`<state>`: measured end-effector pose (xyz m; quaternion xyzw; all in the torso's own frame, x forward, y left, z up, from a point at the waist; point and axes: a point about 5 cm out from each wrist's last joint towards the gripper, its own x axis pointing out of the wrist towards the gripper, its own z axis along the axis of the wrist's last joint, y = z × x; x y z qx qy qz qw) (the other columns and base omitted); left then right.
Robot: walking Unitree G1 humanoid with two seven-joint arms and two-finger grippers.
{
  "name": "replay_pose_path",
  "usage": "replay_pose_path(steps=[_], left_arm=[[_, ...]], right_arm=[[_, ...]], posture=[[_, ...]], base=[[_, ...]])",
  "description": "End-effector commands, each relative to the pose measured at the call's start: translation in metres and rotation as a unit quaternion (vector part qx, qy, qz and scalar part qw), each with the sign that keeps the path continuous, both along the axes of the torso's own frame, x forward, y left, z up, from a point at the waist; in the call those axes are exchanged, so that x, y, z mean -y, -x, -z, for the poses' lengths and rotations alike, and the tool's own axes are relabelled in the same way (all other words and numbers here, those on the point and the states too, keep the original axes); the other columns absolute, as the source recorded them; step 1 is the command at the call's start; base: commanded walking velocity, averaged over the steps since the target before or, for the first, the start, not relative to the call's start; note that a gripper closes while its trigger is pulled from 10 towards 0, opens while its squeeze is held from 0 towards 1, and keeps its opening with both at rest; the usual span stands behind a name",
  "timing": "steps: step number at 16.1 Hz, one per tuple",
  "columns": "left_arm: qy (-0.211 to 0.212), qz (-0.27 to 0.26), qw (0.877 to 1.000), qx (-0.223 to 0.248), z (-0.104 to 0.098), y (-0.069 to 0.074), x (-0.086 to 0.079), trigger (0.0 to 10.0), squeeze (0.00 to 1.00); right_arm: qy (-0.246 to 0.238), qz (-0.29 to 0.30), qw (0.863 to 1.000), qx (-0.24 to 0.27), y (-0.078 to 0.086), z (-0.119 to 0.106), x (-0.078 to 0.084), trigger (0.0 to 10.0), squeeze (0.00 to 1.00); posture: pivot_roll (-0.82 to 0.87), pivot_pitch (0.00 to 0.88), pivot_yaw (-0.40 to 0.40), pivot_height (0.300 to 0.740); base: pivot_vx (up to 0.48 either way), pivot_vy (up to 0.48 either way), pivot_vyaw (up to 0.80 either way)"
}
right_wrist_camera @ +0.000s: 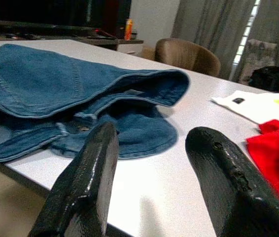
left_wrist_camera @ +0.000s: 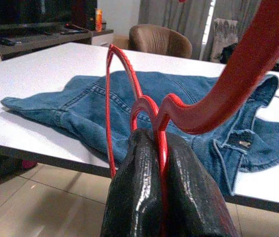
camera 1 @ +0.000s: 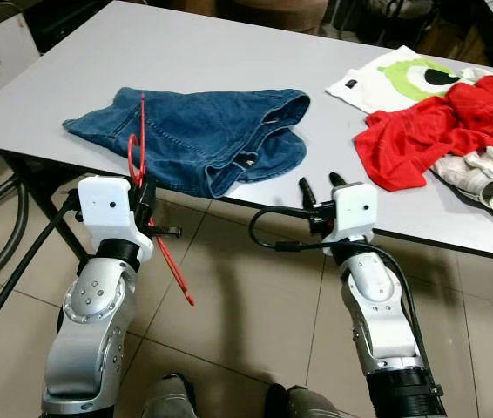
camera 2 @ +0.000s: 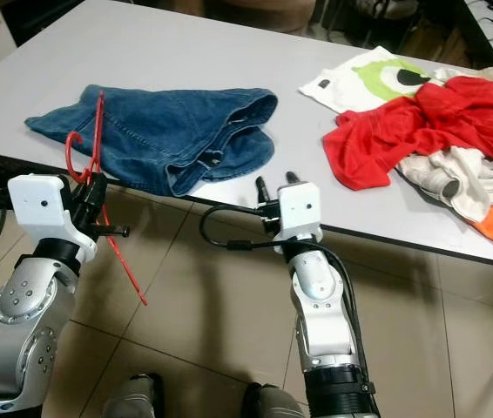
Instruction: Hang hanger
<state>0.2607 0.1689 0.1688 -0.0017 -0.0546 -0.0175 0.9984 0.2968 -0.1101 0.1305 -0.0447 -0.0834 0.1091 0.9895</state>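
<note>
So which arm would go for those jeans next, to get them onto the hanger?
Probably the right. The right gripper is open and hovers at the table edge beside the denim garment's waistband. The left gripper is shut on the red hanger, so it is occupied.

Head looks down; wrists (low) face table (camera 1: 229, 61).
</note>
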Motion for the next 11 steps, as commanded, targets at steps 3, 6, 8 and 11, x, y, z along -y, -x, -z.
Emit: replay_pose_path(steps=[3,6,8,11], left_arm=[[0.014,0.001,1.000,-0.004,0.006,-0.003,0.000,10.0,0.00],[0.002,-0.003,1.000,0.002,0.007,-0.005,0.003,10.0,0.00],[0.000,-0.001,1.000,0.005,0.006,-0.005,0.004,10.0,0.00],[-0.001,0.000,1.000,0.014,0.005,-0.007,0.007,10.0,0.00]], right_arm=[[-0.011,-0.005,0.999,-0.031,-0.006,0.007,-0.003,10.0,0.00],[-0.008,-0.017,0.999,-0.046,-0.008,0.011,-0.004,10.0,0.00],[-0.010,-0.017,0.998,-0.052,-0.010,0.012,-0.005,10.0,0.00],[-0.013,-0.023,0.998,-0.060,-0.013,0.014,-0.006,10.0,0.00]], posture=[[0.14,0.069,-0.044,0.740],[0.13,0.070,-0.045,0.740],[0.13,0.075,-0.047,0.740],[0.13,0.078,-0.049,0.740]], base=[[0.000,0.000,0.00],[0.000,0.000,0.00],[0.000,0.000,0.00],[0.000,0.000,0.00]])
